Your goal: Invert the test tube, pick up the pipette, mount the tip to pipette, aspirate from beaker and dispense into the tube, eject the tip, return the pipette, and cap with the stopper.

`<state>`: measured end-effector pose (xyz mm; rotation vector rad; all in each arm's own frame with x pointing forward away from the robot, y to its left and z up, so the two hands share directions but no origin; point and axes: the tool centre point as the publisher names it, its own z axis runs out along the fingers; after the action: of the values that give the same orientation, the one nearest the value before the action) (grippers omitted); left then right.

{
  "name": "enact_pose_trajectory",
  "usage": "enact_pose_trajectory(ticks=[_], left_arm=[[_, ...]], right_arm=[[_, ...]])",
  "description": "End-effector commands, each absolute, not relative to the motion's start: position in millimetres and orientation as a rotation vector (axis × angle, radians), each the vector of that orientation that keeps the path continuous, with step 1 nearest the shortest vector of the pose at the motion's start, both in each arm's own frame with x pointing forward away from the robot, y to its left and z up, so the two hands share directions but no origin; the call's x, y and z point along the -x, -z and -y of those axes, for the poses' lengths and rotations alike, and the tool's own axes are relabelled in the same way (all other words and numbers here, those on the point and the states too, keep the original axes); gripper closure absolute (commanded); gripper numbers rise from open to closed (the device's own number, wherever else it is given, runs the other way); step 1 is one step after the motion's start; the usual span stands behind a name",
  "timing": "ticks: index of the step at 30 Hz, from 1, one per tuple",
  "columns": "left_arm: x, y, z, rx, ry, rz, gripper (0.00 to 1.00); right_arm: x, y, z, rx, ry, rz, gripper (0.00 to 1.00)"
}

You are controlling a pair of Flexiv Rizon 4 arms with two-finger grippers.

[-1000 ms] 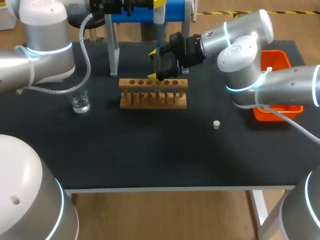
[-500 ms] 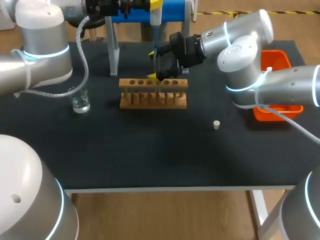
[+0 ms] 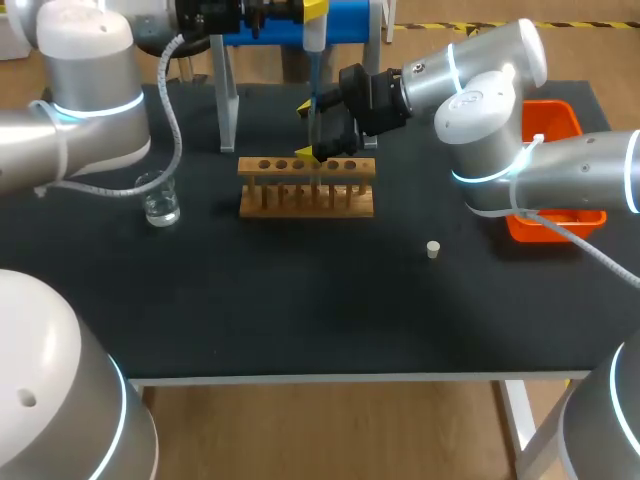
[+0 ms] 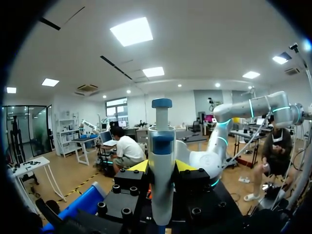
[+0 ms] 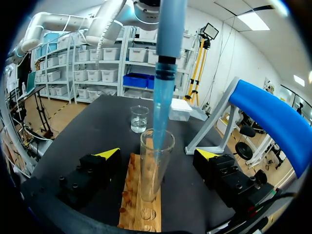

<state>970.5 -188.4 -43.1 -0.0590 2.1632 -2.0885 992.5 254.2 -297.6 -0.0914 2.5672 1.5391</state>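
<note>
**Blue tip (image 5: 162,105) in the glass: this looks like the dispensing step**

Nearest on the black tabletop (image 3: 300,310), the small pale stopper (image 3: 433,249) lies alone, right of centre and well apart from everything. I'd say it's left there for the capping at the very end.

Further back on the left stands the beaker (image 3: 160,203), with a little clear liquid in it, out of the arms' way.

In the centre is the wooden rack (image 3: 306,190). The test tube (image 5: 155,170) stands upright in a hole just right of its middle, mouth up, which is exactly what a fill needs.

The right end effector (image 3: 310,130) sits around that tube with its fingers wide apart, one on either side. Neither finger touches the glass as far as the right wrist view shows, so it reads as a guard more than a grip, placed to steady the tube if needed.

Above hangs the pipette (image 4: 162,146), vertical, its tip passing down through the tube's mouth so any liquid goes straight in. The left end effector (image 4: 162,166) is clamped on the pipette's body, both yellow tips pressed against it, with the plunger cap standing clear above the fingers.

Farthest back, the blue stand (image 3: 345,22) is where the pipette goes afterwards. The orange bin (image 3: 555,115) at the far right would suit the ejected tip.
</note>
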Motion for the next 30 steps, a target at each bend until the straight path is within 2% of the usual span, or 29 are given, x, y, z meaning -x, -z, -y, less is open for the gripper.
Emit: enact_pose_trajectory(ticks=[1,30], left_arm=[[-973.2,46.2,190.2,0.057,2.097,-2.157,1.00],[-979.0,59.9,187.9,0.084,2.101,-2.157,1.00]], right_arm=[[-992.6,297.2,-254.0,0.091,-1.537,-2.569,0.00],[-992.6,297.2,-254.0,0.091,-1.537,-2.569,0.00]])
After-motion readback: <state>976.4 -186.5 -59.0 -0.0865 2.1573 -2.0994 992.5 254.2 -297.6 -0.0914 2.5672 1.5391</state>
